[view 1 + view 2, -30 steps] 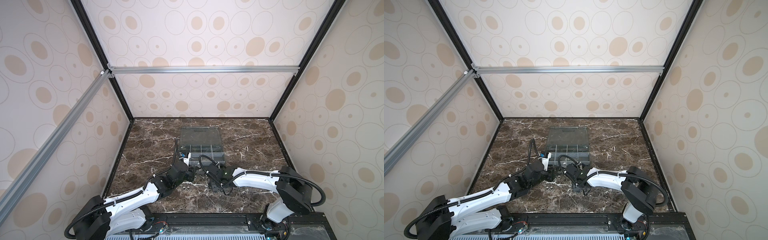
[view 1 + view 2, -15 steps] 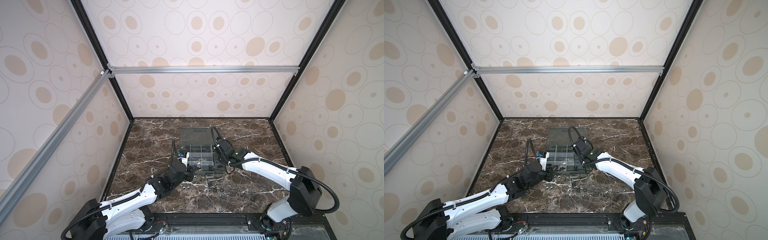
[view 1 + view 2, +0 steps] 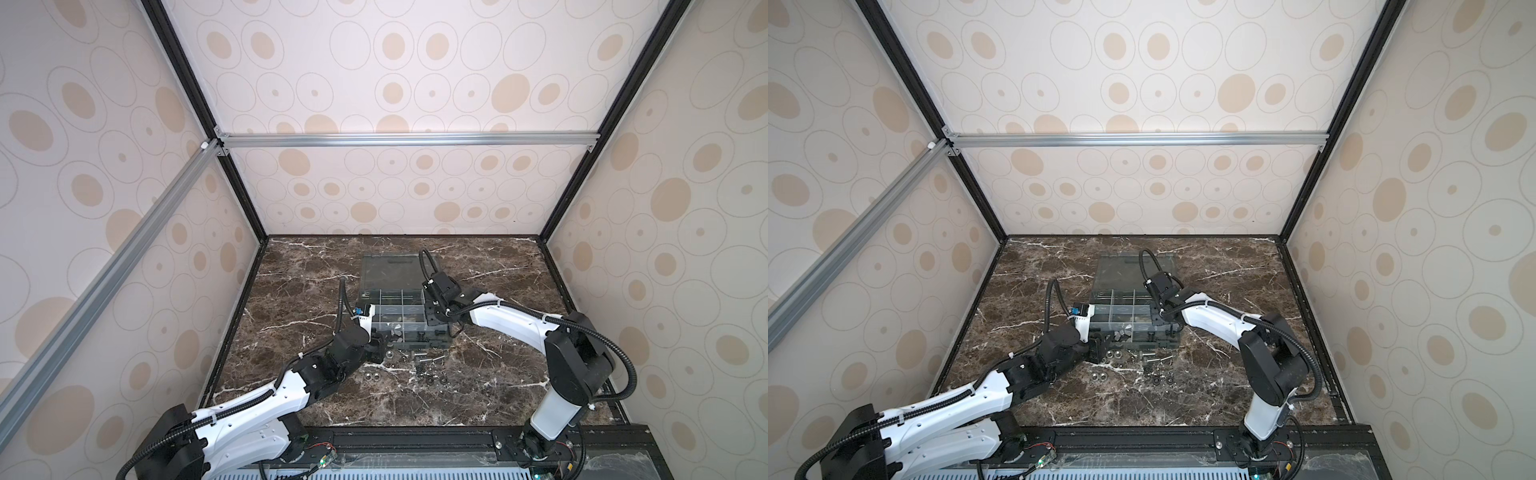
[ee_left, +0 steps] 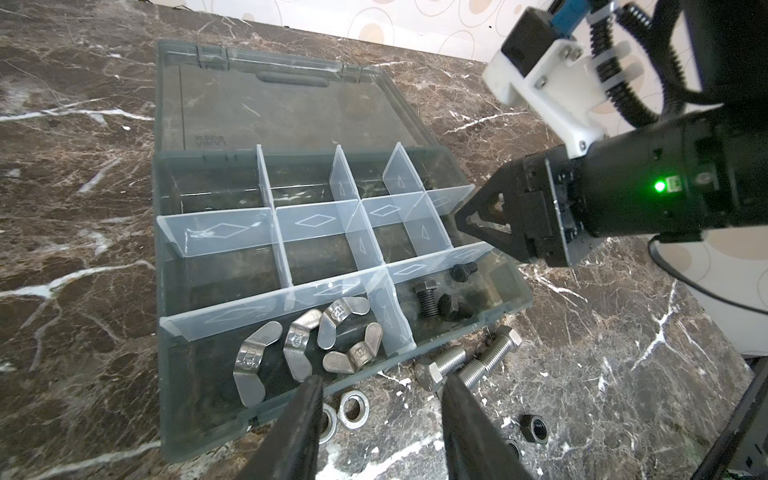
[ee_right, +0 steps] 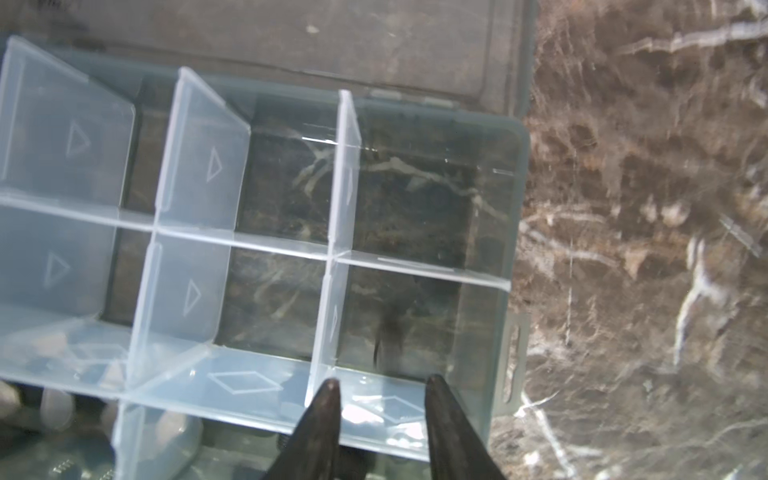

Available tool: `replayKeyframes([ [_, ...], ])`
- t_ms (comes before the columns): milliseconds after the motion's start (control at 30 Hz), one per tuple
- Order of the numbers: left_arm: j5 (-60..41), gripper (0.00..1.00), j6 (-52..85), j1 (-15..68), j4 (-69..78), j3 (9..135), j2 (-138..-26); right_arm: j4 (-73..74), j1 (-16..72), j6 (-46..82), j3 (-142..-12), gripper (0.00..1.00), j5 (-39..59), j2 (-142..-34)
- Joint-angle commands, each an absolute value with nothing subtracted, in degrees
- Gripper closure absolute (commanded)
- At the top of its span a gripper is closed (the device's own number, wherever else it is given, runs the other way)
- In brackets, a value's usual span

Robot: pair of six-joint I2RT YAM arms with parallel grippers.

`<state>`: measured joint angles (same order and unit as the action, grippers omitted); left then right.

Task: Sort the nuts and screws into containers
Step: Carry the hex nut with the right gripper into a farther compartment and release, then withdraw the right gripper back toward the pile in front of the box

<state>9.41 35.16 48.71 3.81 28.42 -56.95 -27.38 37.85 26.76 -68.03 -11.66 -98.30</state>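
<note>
**Some screws and nuts are in the box, some are out on the counter**

Three black screws (image 4: 440, 299) lie in one of the containers, the one at the right end of the row nearest the arms (image 4: 496, 282). Four shiny wing nuts (image 4: 307, 345) lie close together in the container next to it (image 4: 208, 353). A pale divider (image 4: 388, 316) stands between the two groups.

The containers are all part of a dark grey box (image 4: 166, 374) that you can see through. Its lid (image 4: 291, 108) is open and lies flat behind it. In both top views the box (image 3: 395, 309) sits near the middle of the brown marble counter (image 4: 83, 208).

Two silver screws (image 4: 492, 353) lie side by side on the counter, just outside the near wall of the box. Two silver ring nuts (image 4: 353, 409) lie beside each other near them, and one is partly hidden. A black nut (image 4: 534, 428) lies a bit farther out. In a top view more small bits (image 3: 430, 376) lie on the counter, but they are too small to name.

The left end effector (image 4: 381, 380) hangs over the near wall of the box. Its two fingers are apart and nothing is between them.

The right end effector (image 5: 382, 380) hangs over the right end of the box, above the divider beside the black screws' container. Its fingers are apart too, and they hold nothing.
</note>
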Motion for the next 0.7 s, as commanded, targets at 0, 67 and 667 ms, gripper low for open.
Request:
replayKeyframes([
  [0, 10.63, 0.53, 35.84, 48.21, 2.87, 28.44, -56.01, -28.47, 37.55, 26.63, -69.35, 0.56, -11.86, -98.11],
  [67, 10.72, 0.53, 35.73, 48.15, 2.9, 28.47, -56.08, -28.63, 37.61, 26.72, -69.26, 0.55, -11.88, -97.72],
  [667, 11.27, 0.53, 35.94, 48.16, 3.85, 27.77, -56.5, -31.09, 37.53, 27.42, -63.99, 0.53, -10.3, -86.93],
])
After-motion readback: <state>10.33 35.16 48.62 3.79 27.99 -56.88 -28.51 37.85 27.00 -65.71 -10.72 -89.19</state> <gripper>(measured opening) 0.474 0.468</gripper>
